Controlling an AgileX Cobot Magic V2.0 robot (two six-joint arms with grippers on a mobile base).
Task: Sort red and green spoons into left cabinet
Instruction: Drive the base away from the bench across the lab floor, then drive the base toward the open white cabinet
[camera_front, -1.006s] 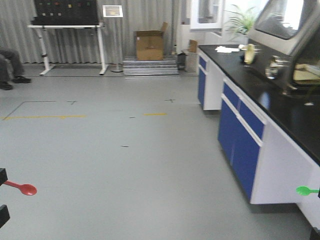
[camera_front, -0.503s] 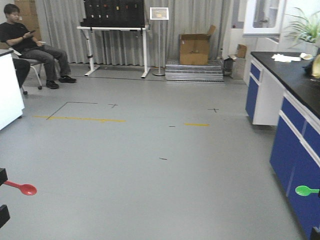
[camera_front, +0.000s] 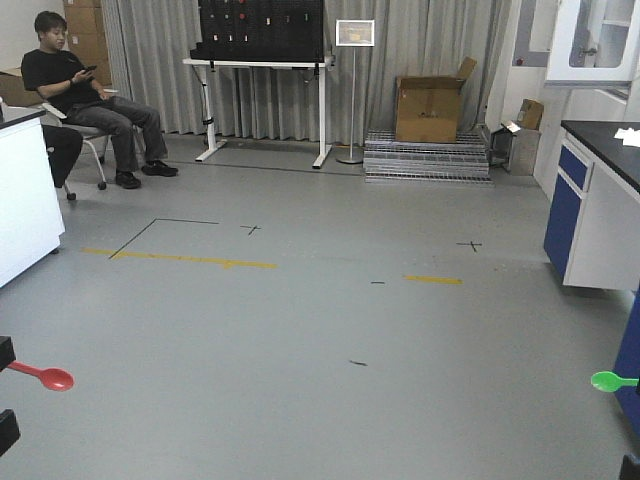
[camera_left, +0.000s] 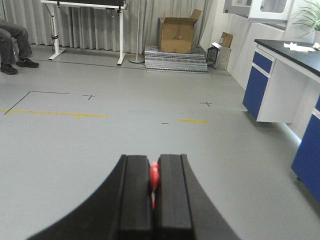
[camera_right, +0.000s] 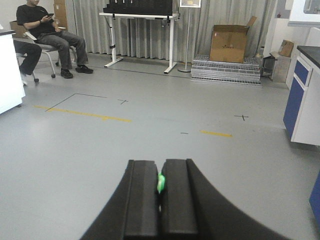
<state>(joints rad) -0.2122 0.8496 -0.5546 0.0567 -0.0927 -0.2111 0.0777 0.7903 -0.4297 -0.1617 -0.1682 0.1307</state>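
The red spoon (camera_front: 45, 377) juts out at the front view's left edge, bowl pointing right. My left gripper (camera_front: 5, 392) holds its handle. In the left wrist view that gripper (camera_left: 154, 160) is shut on the red spoon (camera_left: 154, 176), which shows edge-on between the black pads. The green spoon (camera_front: 606, 381) sticks in from the right edge of the front view. My right gripper (camera_right: 161, 162) is shut on the green spoon (camera_right: 160, 183). Both spoons hang in the air above the grey floor. The left cabinet is in view.
A blue-fronted lab counter (camera_front: 595, 215) runs along the right. A white counter (camera_front: 25, 190) stands at the left, with a seated person (camera_front: 75, 95) behind it. At the back are a standing desk (camera_front: 265, 70), a sign stand (camera_front: 353, 90), a cardboard box (camera_front: 430, 105) and stacked grates (camera_front: 428, 158).
The whole view has swung to the left: the lab counter slid toward the right edge, and the seated person and white counter came into sight. Both spoons stay gripped as before.
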